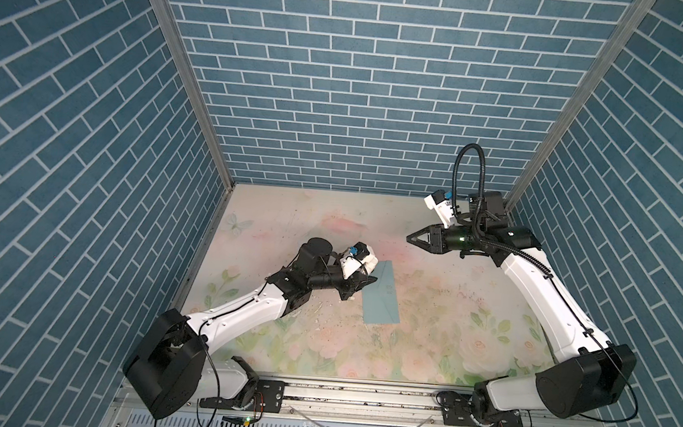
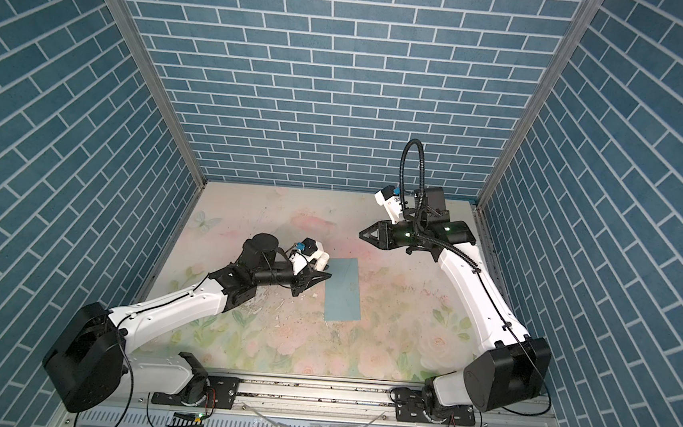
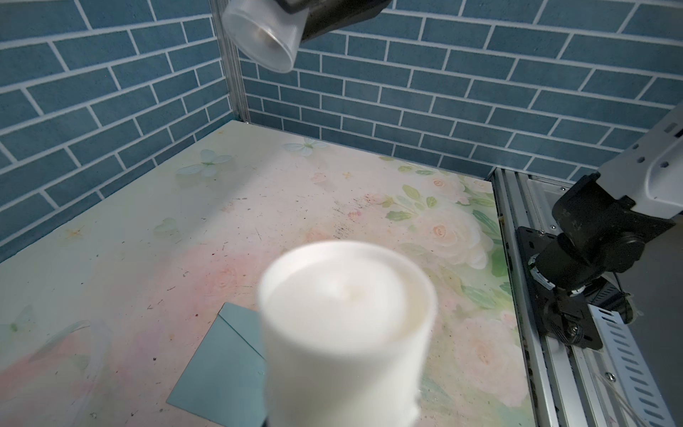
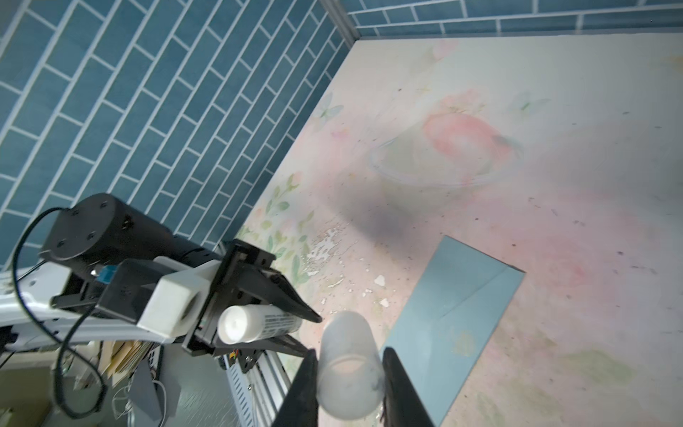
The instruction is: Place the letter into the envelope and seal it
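Left gripper [image 1: 365, 286] low, jaws clamping glue stick [image 4: 258, 325] — right gripper [image 1: 410, 239] raised, jaws pinching cap [image 4: 349, 369]

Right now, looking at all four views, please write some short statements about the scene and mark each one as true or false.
1. The envelope lies flat on the table. True.
2. The left tool grips a white tube. True.
3. The right tool is empty. False: it is shut on a translucent cap.
4. The letter lies on the table beside the envelope. False: no letter shows in any view.
5. The right tool touches the envelope. False: in both top views it is well apart from the envelope, beyond it, near the middle of the table.
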